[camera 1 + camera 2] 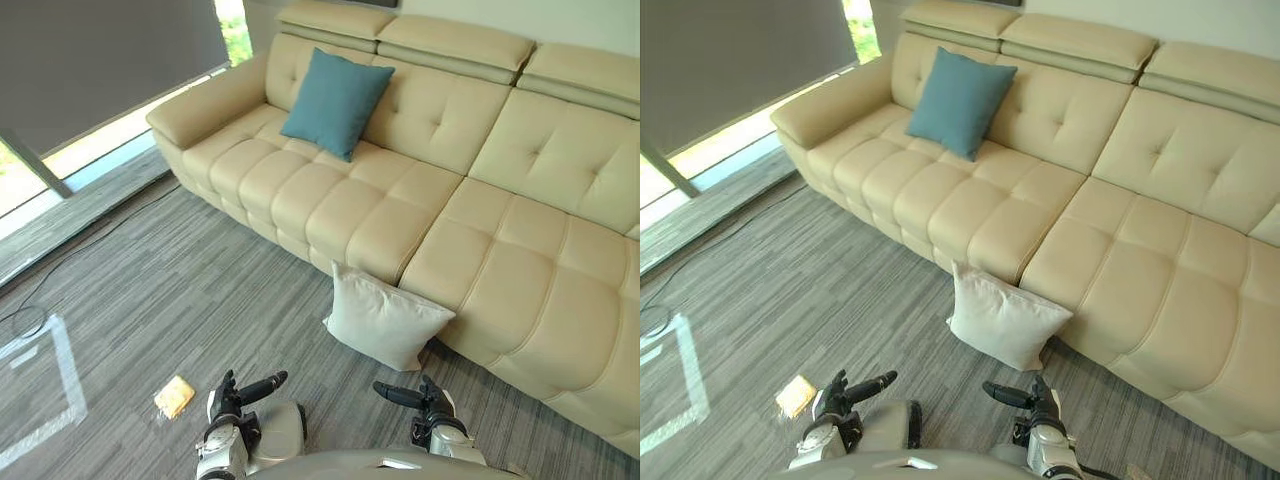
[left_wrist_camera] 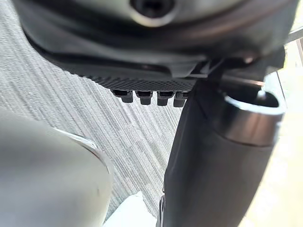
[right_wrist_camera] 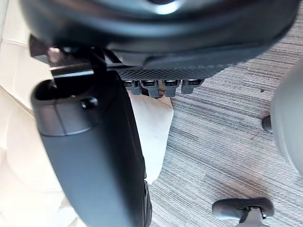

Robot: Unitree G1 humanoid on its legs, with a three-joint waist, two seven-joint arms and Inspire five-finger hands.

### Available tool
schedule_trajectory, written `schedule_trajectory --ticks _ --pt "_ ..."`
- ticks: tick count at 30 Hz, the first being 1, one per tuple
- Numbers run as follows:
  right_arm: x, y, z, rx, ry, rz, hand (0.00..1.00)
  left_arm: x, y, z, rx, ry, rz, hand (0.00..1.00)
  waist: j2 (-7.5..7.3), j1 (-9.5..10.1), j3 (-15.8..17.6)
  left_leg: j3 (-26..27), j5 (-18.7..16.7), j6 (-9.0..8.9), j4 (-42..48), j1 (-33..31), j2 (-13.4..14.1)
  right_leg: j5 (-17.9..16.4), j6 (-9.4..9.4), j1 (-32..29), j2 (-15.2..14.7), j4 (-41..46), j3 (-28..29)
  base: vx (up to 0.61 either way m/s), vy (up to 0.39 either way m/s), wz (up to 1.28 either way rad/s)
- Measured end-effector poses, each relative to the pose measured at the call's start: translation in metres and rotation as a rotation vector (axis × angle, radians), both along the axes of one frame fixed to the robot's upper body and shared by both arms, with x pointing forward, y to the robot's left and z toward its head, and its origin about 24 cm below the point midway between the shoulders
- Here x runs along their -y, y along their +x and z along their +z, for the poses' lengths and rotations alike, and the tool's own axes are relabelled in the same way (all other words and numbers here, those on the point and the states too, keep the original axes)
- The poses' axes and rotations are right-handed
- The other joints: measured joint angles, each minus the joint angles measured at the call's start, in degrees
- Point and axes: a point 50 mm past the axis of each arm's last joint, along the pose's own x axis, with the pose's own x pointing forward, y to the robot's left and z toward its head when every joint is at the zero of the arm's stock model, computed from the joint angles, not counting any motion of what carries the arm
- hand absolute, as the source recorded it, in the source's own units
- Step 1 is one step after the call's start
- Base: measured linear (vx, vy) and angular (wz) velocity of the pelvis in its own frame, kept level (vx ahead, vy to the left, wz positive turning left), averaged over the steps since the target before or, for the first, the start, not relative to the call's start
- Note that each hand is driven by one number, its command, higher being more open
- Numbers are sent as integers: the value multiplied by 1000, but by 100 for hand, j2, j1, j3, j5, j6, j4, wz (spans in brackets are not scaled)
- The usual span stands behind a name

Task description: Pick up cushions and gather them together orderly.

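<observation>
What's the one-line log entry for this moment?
white cushion: floor, leaning on sofa | blue cushion: on sofa | left hand: open, empty | right hand: open, empty

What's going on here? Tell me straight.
Nothing is picked up yet. The robot's left hand and right hand are open and empty, low before a beige sofa. A cream cushion stands on the carpet, leaning against the sofa's front, just ahead of the hands. A teal cushion is propped on the seat against the backrest.

We see bright daylight from the window [image 1: 12, 185] at the left (pale glare on the carpet [image 1: 150, 290]); the white cushion [image 1: 385, 320] casts a soft shadow.
</observation>
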Motion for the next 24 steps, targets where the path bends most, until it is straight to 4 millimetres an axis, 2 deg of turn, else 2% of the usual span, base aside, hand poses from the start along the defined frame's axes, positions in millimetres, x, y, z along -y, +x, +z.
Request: schedule_trajectory --ticks 2,3,4,5,6,7,8,9,11,12,13,14,16,18,20,21,22,23,24 --pt "-9 -1 -1 -2 20 25 100 -6 -2 0 -11 12 -3 100 -149 -10 -104 284 -302 153 166 77 -51 69 102 -91 -196 210 120 462 302 -62" --pt "-9 -1 -1 -3 22 28 100 -6 -1 0 -16 11 -6 100 -153 -8 -105 406 -417 235 205 179 -72 105 148 -166 -257 474 167 501 361 -69" --pt "-8 1 0 5 20 29 100 -5 -3 -2 -31 6 -6 100 -116 -3 -76 650 -555 311 65 521 -94 249 357 -526 -375 1400 150 385 299 -67" --pt "-8 2 1 10 20 30 100 -4 -3 -3 -37 3 -6 100 -86 2 -57 713 -587 333 -12 663 -94 279 421 -695 -430 1820 125 263 190 -80" --pt "-8 6 3 27 19 31 100 -2 -5 -4 -49 -2 -11 100 -15 -7 -11 841 -621 349 -209 1022 -92 263 420 -1010 -520 2547 -124 230 122 -73" --pt "-8 9 4 42 16 30 100 1 -6 -6 -60 -7 -24 100 44 -26 17 954 -642 335 -506 1413 -83 226 353 -1290 -690 2984 -642 220 84 -67" --pt "-8 10 5 49 15 32 100 2 -7 -6 -66 -8 -34 100 89 -41 34 1023 -650 323 -648 1590 -53 201 306 -1429 -774 3089 -989 249 2 -50" --pt "-8 12 6 55 15 34 100 4 -7 -7 -69 -10 -44 100 115 -45 49 1101 -634 295 -821 1831 4 133 182 -1561 -841 2964 -1498 199 -40 -31" --pt "-8 11 5 53 16 37 100 3 -10 -8 -78 -10 -52 100 74 -52 27 1212 -588 216 -1028 2081 49 162 151 -1624 -821 2301 -1950 185 -85 -21" --pt "-8 8 4 46 12 36 100 -1 -13 -8 -90 -1 -58 100 -70 -85 -32 1249 -562 63 -1189 2239 -52 688 7 -1639 -745 1291 -2044 249 -164 -17" --pt "-6 8 4 44 8 33 100 1 -12 -9 -91 -6 -58 100 -46 -98 -57 1232 -567 -25 -1271 2319 -45 600 -49 -1592 -679 1223 -2051 320 -196 -29" --pt "0 8 4 41 -4 18 100 5 -14 -10 -100 -19 -59 100 98 -118 -104 1221 -506 -119 -1351 2327 64 653 -125 -1549 -522 1051 -2038 272 -177 -27" --pt "9 8 4 40 -31 8 100 14 -15 -11 -103 -38 -69 100 253 -144 -134 1213 -450 -202 -1397 2326 228 688 -185 -1496 -290 798 -2049 270 -209 -21" --pt "13 6 4 34 -35 -26 100 15 -14 -11 -104 -33 -86 100 269 -155 -130 1163 -334 -246 -1385 2396 310 700 -209 -1309 -184 597 -2085 216 -210 -2" --pt "19 1 3 23 -51 -54 100 13 -13 -10 -94 -29 -100 100 222 -180 -97 982 -205 -281 -878 2259 406 701 -212 -968 -125 269 -2177 145 -156 18" --pt "21 0 3 19 -56 -55 100 12 -12 -10 -90 -29 -99 100 224 -183 -83 869 -199 -290 -407 2072 473 703 -215 -875 -104 167 -2188 147 -136 11" --pt "23 -1 3 15 -61 -53 100 11 -9 -8 -77 -24 -92 100 184 -154 -17 685 -201 -318 486 1608 598 721 -247 -739 -90 31 -2164 90 -36 -4" --pt "23 1 3 17 -63 -51 100 10 -8 -8 -72 -23 -89 100 185 -139 -14 584 -312 -316 715 1480 607 727 -256 -707 -93 -1 -2125 95 22 -31" --pt "23 -1 2 5 -64 -52 100 10 -7 -7 -61 -18 -87 100 186 -114 -3 412 -668 -338 841 1276 560 728 -258 -651 -101 -30 -1980 71 72 -39"
